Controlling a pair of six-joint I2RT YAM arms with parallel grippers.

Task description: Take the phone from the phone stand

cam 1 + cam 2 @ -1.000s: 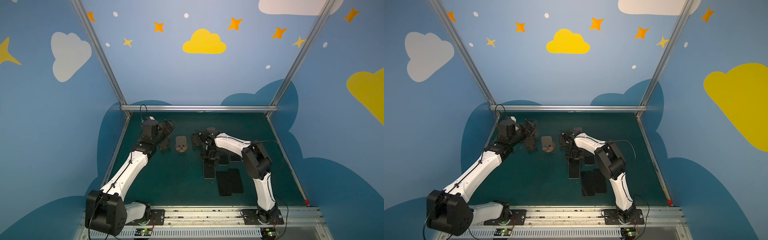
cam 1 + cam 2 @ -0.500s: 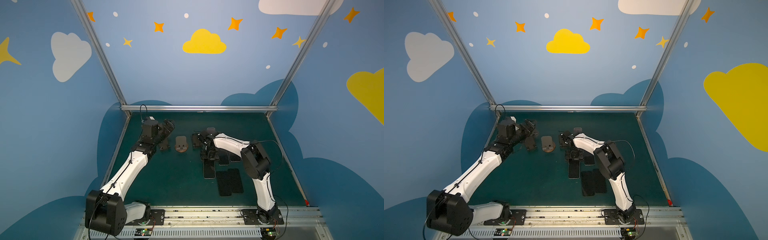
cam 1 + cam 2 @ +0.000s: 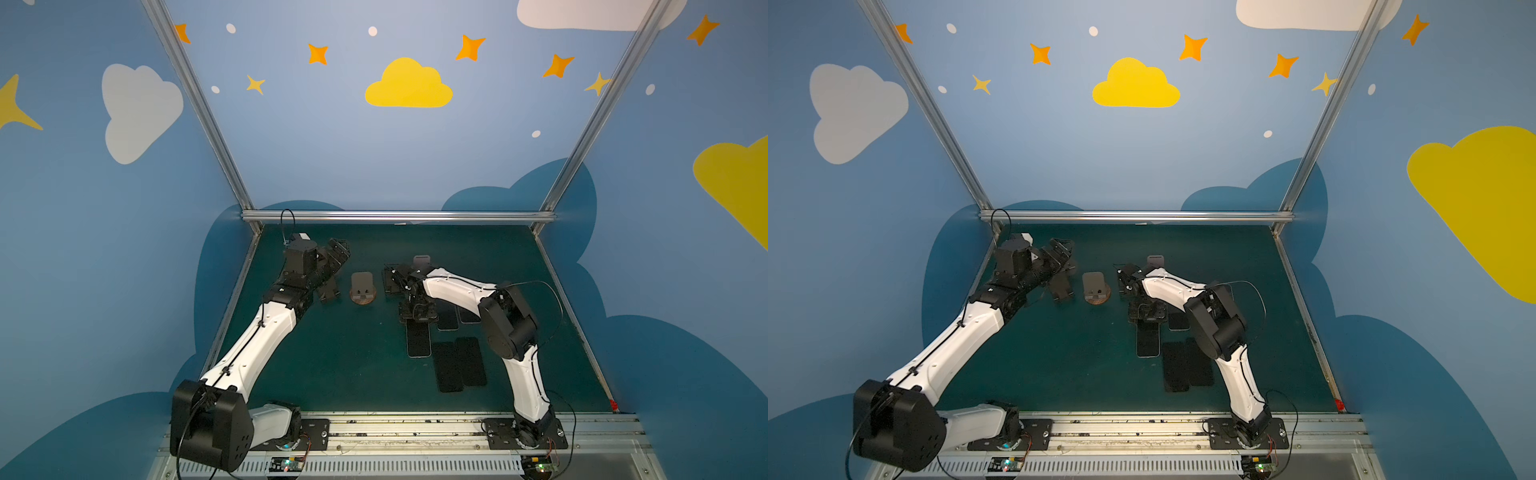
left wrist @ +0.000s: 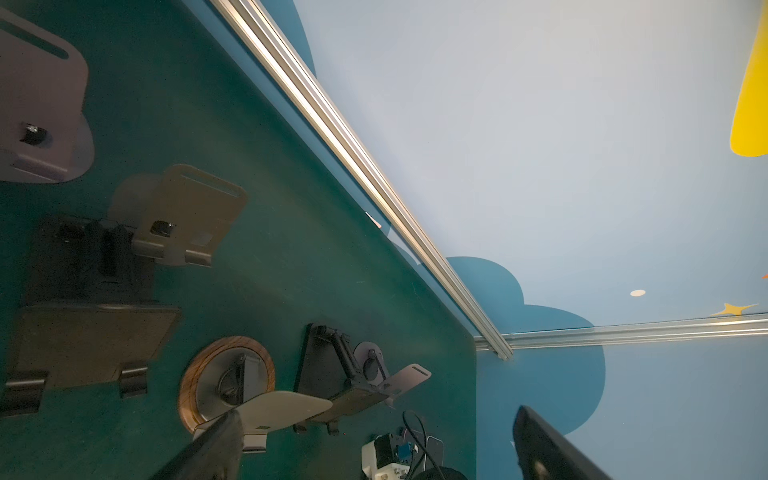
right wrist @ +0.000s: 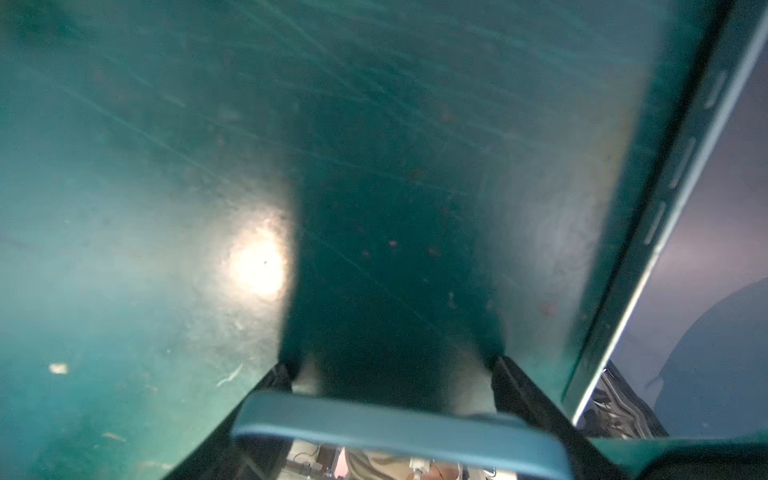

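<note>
Right claw [image 3: 417,318] straddles phone [image 3: 418,344] at far edge; open mat [image 3: 340,361] leftward.

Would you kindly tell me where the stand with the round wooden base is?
In a top view, the wooden-based stand sits on the green table, left of centre, just right of a black stand.

So the left arm [image 3: 257,349] is stretched out long from the near left corner of the table [image 3: 353,365] toward the far left corner, wrist kinked so the left gripper [image 3: 340,252] hangs above the surface, aimed at the far edge, jaws spread as wide as they go. The right arm [image 3: 457,286] rises from the near edge, elbow high, forearm reaching in toward the middle, wrist folded so the right gripper [image 3: 417,320] points straight down, fingers [image 5: 511,382] low at the surface. Pinching or loose, can't tell.
</note>
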